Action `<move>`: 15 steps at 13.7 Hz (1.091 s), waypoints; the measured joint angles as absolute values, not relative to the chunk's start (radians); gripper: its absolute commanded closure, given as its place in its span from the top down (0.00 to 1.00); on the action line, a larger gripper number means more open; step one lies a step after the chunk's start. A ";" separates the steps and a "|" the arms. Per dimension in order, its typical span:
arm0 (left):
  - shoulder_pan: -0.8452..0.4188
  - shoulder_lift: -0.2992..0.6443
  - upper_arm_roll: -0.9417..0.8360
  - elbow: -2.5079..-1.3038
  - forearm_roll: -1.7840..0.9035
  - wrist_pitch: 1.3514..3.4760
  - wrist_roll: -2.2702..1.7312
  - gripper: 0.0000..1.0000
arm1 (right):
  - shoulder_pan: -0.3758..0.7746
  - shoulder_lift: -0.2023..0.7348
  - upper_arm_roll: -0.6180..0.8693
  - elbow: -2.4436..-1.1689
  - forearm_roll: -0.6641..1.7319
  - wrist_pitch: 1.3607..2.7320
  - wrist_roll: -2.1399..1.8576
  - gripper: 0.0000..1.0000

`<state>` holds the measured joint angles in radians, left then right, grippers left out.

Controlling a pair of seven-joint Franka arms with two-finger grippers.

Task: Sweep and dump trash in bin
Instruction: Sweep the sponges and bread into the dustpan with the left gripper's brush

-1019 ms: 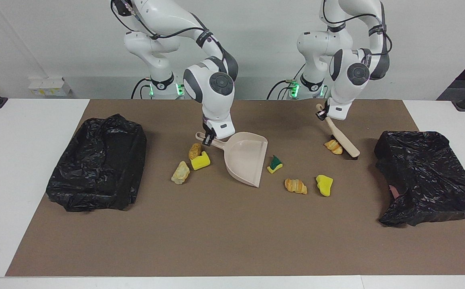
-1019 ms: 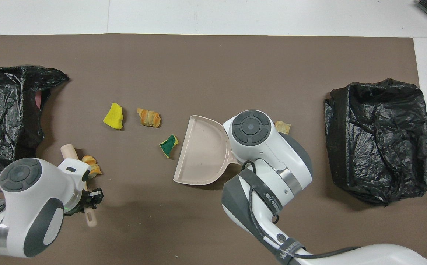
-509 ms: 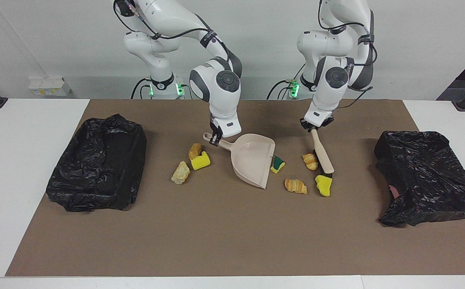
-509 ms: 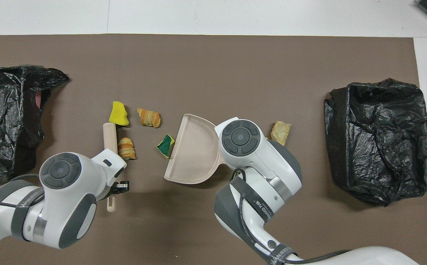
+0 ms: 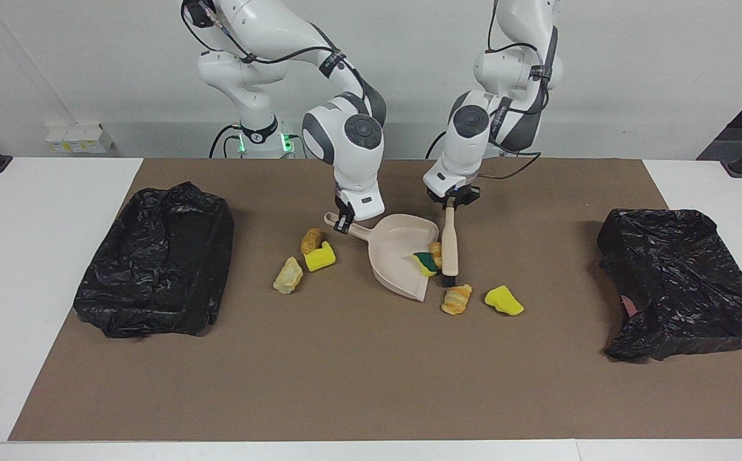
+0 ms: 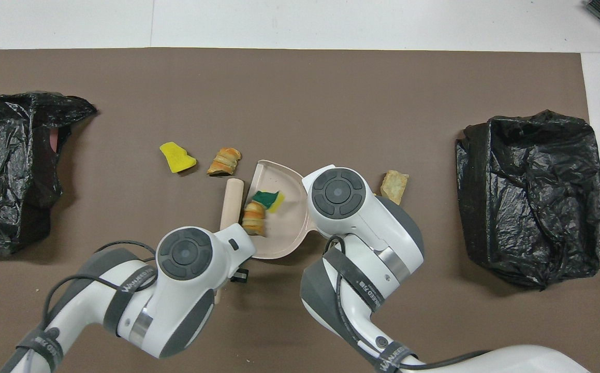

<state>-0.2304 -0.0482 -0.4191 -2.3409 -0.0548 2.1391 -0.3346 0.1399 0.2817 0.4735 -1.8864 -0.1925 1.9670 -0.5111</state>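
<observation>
Brown mat (image 5: 371, 384): trash (image 5: 424, 263) beside left end effector's (image 5: 451, 203) brush (image 5: 449, 246).

Possibly "WANERMA"-like lettering on the left arm's cable strap (image 6: 133, 279), barely legible.

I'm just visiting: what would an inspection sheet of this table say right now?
Surface: brown mat on a white table.
Job's things: green sponge and one pastry in the dustpan; five bits on the mat.
Clutter: two black bags.
Grippers: left gripper shut on the brush; right gripper holds the dustpan's handle.
Cables: black, along both arms.
Surroundings: white wall.
</observation>
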 measured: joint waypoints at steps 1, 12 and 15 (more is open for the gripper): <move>-0.231 -0.048 -0.459 -2.321 -0.060 2.119 -0.333 0.00 | 0.140 0.282 0.473 -1.886 -0.193 1.967 -0.511 0.00; -0.211 0.042 -0.120 -2.033 -0.062 1.860 0.084 0.00 | 0.140 0.283 0.475 -1.886 -0.193 1.967 -0.477 0.00; -0.197 0.133 -0.027 -1.941 0.022 1.883 0.197 0.00 | 0.140 0.283 0.475 -1.886 -0.193 1.967 -0.473 0.00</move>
